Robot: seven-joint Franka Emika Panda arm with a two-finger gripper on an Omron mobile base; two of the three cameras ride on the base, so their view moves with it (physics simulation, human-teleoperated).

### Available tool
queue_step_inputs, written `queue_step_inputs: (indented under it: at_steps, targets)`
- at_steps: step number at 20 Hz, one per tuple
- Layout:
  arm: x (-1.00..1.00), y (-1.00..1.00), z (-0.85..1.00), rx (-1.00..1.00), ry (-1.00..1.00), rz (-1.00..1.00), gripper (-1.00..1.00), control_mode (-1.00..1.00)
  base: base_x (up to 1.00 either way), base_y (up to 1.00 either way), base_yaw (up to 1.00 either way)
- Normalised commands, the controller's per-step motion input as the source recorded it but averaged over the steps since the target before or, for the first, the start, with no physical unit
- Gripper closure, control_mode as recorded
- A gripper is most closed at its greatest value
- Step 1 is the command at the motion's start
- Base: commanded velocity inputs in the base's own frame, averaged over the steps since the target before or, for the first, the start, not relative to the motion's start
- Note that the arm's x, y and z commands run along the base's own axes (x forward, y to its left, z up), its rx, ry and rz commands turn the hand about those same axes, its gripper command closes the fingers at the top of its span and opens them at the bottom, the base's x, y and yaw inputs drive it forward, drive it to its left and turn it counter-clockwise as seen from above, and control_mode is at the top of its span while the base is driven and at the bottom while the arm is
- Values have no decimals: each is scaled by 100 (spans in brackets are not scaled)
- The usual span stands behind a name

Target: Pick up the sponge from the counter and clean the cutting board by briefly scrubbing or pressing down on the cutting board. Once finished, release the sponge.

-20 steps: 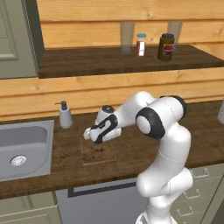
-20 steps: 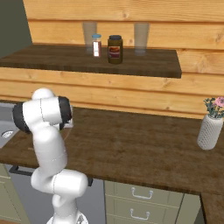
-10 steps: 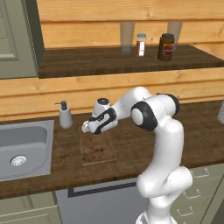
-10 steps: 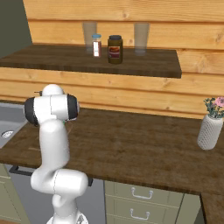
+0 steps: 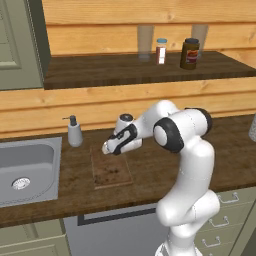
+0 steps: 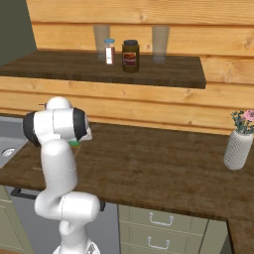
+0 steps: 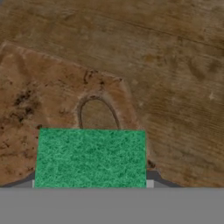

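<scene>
1. One white arm bends low over the table [image 5: 150, 170] in the left base view, its fingers [image 5: 107, 148] hanging just above the far end of the cutting board [image 5: 110, 170]. That board lies flat on the dark wood between the steel sink [image 5: 25, 167] and the arm's base, its surface speckled with dark stains. A soap dispenser [image 5: 74, 132] stands behind the board, near the sink's back corner. On the higher shelf [image 5: 135, 67] stand two clear glasses [image 5: 145, 42], a small white-labelled bottle [image 5: 161, 51] and a dark jar [image 5: 190, 53]. From this side the sponge cannot be made out in the hand.

2. Seen from the right base view, the arm's big shoulder joint covers the hand and the board. A sliver of green, the sponge [image 6: 74, 143], peeks out beside that joint. Far to the right on the table, a pale vase with flowers [image 6: 238, 146] stands well apart from the arm. The same shelf carries the bottle, the jar and the glasses.

3. Looking along the hand, the sponge fills the lower middle, its bright green face square to the camera and clamped between the two fingers, whose tips are hidden behind it. Beyond it lies the stained corner of the cutting board with a hanging slot cut in it, and darker table grain past the board's edge.
</scene>
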Motion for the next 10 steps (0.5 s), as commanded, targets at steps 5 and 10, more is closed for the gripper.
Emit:
queue_step_inputs:
  at_steps: [5,10]
  targets:
    - [-13,-14,0,0,0,3,100,-100,0,0,0]
    - [-38,0,0,0,0,11,100,-100,0,0,0]
